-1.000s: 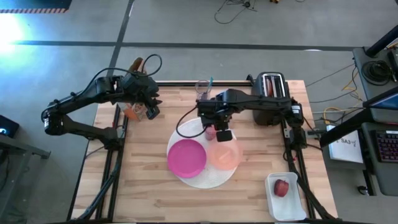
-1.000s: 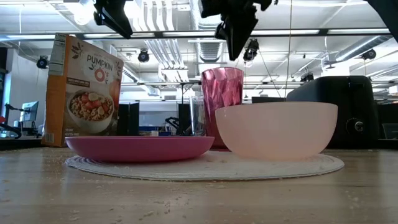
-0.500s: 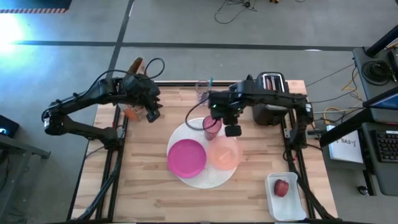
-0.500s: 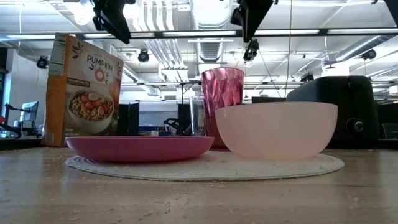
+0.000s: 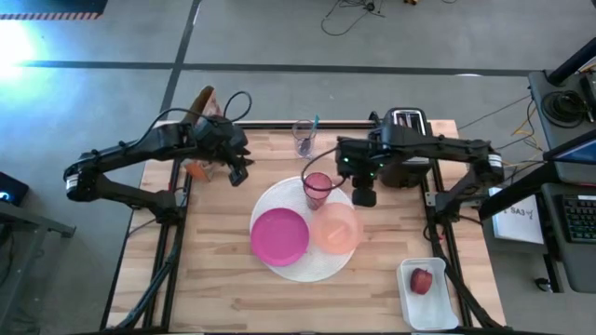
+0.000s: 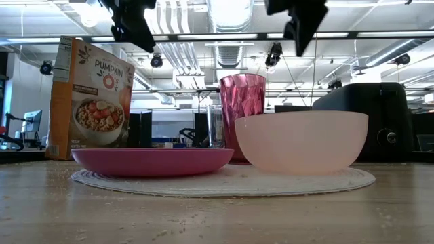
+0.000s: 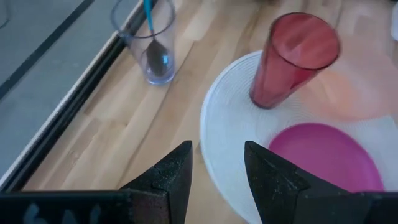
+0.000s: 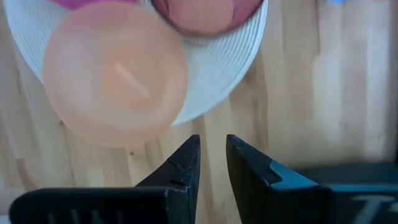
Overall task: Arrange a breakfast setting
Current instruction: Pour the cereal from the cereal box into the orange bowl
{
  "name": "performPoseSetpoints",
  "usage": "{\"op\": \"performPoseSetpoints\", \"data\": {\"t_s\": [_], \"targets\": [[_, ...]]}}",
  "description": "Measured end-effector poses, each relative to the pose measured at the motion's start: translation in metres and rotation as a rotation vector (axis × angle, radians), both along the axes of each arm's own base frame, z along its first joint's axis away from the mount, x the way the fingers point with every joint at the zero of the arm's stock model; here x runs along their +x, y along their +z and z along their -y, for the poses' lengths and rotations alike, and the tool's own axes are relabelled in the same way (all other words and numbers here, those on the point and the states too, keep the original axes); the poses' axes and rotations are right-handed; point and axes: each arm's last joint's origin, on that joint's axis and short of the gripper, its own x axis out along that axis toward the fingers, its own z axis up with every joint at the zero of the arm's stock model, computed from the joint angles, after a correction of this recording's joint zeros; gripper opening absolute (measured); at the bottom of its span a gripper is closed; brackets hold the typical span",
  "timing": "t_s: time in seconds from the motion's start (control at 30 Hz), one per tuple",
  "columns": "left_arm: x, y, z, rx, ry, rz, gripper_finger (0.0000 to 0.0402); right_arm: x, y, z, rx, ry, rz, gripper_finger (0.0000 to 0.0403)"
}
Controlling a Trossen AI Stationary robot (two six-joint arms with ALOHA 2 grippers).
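The large white placemat (image 5: 279,200) lies mid-table. On it rest the magenta plate (image 5: 279,235), the peach bowl (image 5: 336,229) and the upright pink tumbler (image 5: 318,189). The teal-handled spoon (image 7: 149,25) stands head down in a clear glass (image 5: 304,138) near the far edge. The red fruit (image 5: 422,280) lies in a white tray. My right gripper (image 5: 363,195) hovers right of the tumbler, open by a narrow gap and empty. My left gripper (image 5: 239,172) hovers left of the white placemat, open and empty. The bagel and loose cereal are out of view.
A black toaster (image 5: 406,140) stands at the far right, behind my right arm. A cereal box (image 6: 91,98) stands at the far left edge. The white tray (image 5: 430,312) sits at the near right corner. Bare wood shows along the near edge.
My right gripper has gone from above the tumbler toward the table's right edge, leaving the tumbler upright on the white placemat. My left gripper has shifted a little toward the table's right, closer to the white placemat.
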Motion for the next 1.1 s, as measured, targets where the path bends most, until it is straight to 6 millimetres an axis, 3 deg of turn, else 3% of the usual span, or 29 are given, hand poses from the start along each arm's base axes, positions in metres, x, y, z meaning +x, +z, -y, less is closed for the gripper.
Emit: {"op": "performPoseSetpoints", "data": {"t_s": [0.23,0.67,1.1], "targets": [[0.008,0.0,0.008,0.017,-0.042,0.058,0.0129,-0.029,-0.012,-0.005,0.016,-0.073,0.034,0.0068],[0.015,-0.011,0.02,0.018,-0.105,0.066,0.0129,-0.071,-0.023,-0.01,0.007,-0.109,0.327,0.0068],[0.015,-0.016,0.02,0.018,-0.103,0.062,0.0129,-0.109,-0.069,-0.015,-0.035,-0.062,0.603,0.0068]]}}
